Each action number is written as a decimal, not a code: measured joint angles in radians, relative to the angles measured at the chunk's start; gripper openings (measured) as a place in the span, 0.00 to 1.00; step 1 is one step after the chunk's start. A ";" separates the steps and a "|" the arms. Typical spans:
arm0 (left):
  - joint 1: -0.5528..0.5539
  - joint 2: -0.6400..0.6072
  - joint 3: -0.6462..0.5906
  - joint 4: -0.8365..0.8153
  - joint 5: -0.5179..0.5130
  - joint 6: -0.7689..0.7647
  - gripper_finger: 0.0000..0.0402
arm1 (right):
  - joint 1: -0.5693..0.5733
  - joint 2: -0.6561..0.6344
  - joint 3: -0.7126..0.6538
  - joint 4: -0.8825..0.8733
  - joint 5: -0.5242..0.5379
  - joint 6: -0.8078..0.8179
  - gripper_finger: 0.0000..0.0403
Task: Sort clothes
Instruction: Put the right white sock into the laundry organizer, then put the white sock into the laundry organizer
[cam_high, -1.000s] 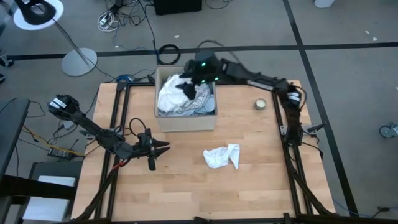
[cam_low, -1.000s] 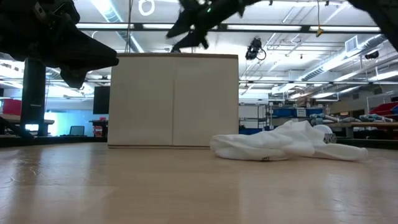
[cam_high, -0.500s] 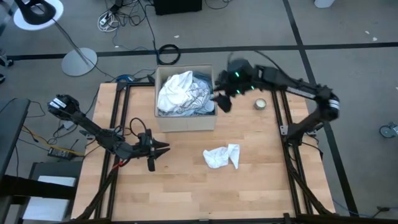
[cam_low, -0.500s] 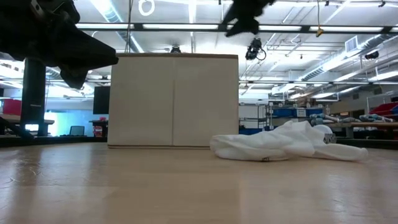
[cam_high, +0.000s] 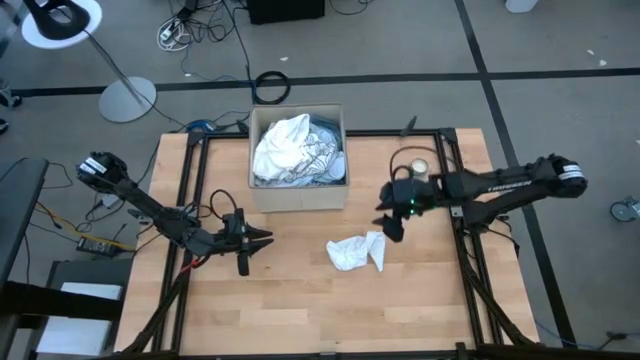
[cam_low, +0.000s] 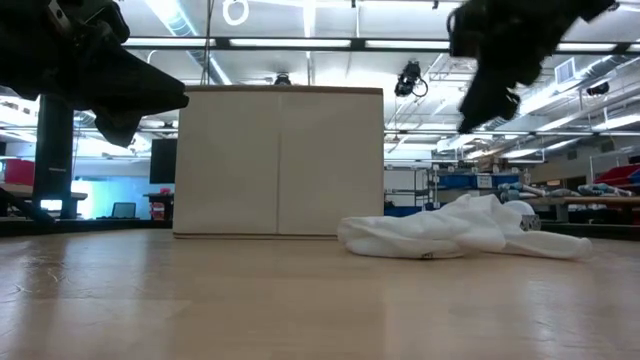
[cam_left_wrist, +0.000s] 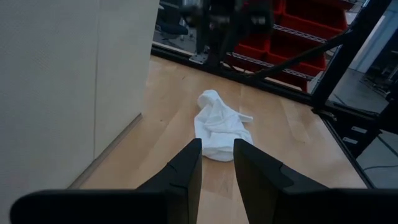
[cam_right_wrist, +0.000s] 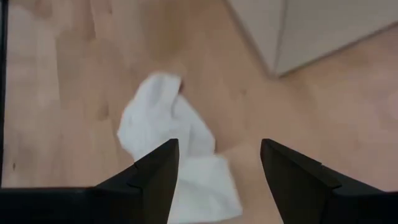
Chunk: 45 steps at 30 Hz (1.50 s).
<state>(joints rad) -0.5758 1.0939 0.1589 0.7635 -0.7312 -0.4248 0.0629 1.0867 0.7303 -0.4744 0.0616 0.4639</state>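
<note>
White cloth is what matters here: one crumpled white garment (cam_high: 356, 252) lies alone on the bare wood of the table (cam_high: 300, 300), in front of the cardboard box (cam_high: 297, 196) and apart from it. We judge it is the next piece to be sorted. The rest of the clothes (cam_high: 295, 150), white and pale patterned fabric, sit heaped inside the box, which reads as their bin or as the source pile; we cannot tell which. Our right gripper (cam_high: 392, 224) hangs just beside the loose garment, above its far edge, and the right wrist view shows why: its fingers (cam_right_wrist: 154, 180) stand wide apart with the cloth framed between them and nothing in their grasp, a pose that suits a downward pinch. Our left gripper (cam_high: 262, 238) waits near the front left corner of the box, fingers (cam_left_wrist: 186, 168) a narrow gap apart and empty, pointing toward the same garment. A small round tin (cam_high: 420, 167) sits near the table's right rail, clear of the work.
</note>
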 joint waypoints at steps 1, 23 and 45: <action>0.000 0.000 0.000 0.000 0.000 0.000 0.25 | 0.013 0.004 -0.029 0.025 0.000 0.013 0.57; 0.000 0.000 0.000 -0.037 0.000 -0.032 0.25 | 0.057 0.186 -0.234 0.216 0.093 0.055 0.56; 0.000 0.000 0.000 -0.042 -0.001 -0.033 0.25 | 0.053 0.122 -0.020 0.121 0.017 -0.122 0.02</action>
<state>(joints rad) -0.5758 1.0938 0.1589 0.7215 -0.7319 -0.4580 0.1164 1.2084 0.7102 -0.3532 0.0788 0.3420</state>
